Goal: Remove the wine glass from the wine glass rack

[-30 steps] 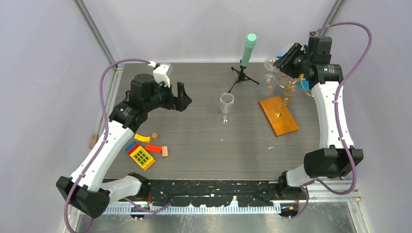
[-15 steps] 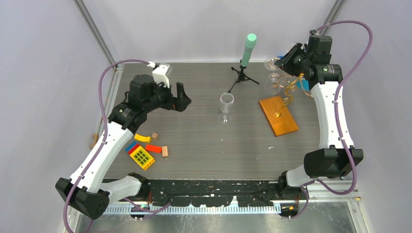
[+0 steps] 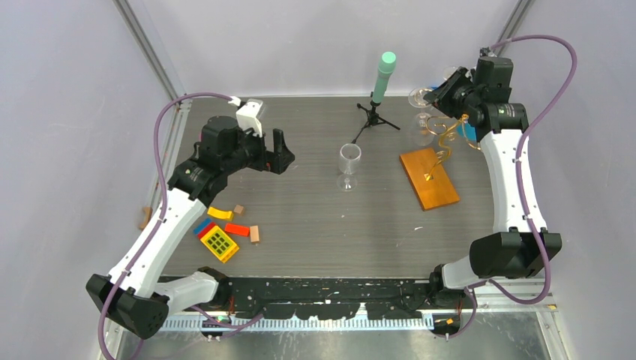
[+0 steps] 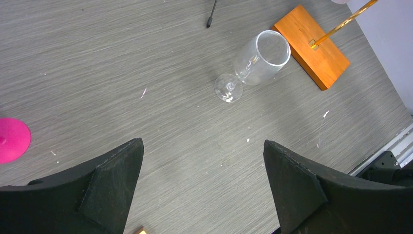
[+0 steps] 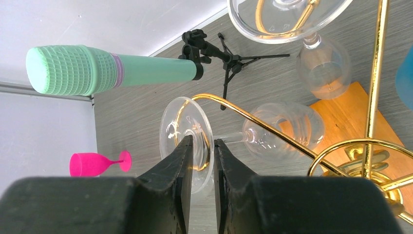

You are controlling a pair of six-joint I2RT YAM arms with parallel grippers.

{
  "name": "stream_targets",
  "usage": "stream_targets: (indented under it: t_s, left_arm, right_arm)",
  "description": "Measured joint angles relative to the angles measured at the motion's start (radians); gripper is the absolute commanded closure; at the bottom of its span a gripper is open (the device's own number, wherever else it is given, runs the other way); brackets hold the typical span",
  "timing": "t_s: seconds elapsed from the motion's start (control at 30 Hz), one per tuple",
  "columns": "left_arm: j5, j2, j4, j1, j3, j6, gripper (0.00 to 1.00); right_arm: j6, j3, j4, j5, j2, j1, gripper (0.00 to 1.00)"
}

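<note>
1. Right gripper (image 5: pixel 202 142) has barely moved over the last second. It has the foot of the wine glass (image 5: pixel 178 122) in its grip by the gold wire.
2. I see both fingers pinched tight on that round foot, one on each face of the disc.
3. From the jaws, the stem runs out sideways to the bowl. A curled arm of the wine glass rack (image 5: pixel 375 73) runs alongside the stem, so the glass is not off yet.
4. Past the jaws and above the gripped glass, a second glass (image 5: pixel 324 66) hangs from another arm, with the orange base (image 5: pixel 350 112) behind it.
5. Up and to the left of the jaws is the mint-green microphone (image 5: pixel 122 70). A pink glass (image 5: pixel 92 164) stands on the table, farther off to the left.
6. Left gripper (image 4: pixel 202 142) hangs above the table (image 4: pixel 97 58) with its fingers spread wide and nothing between them.
7. Ahead of those jaws a clear glass (image 4: pixel 255 58) stands upright, near the rack's base.
</note>
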Motion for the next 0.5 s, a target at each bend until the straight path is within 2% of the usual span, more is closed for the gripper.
stream_targets:
  t_s: [0.2, 0.5]
  left_arm:
    - [0.000, 0.000, 0.000, 0.000, 0.000, 0.000, 0.04]
    - [0.000, 0.000, 0.000, 0.000, 0.000, 0.000, 0.04]
  right_arm:
    - [0.012, -0.011, 0.008, 0.000, -0.010, -0.002, 0.94]
    - [0.021, -0.037, 0.035, 0.001, -0.028, -0.003, 0.99]
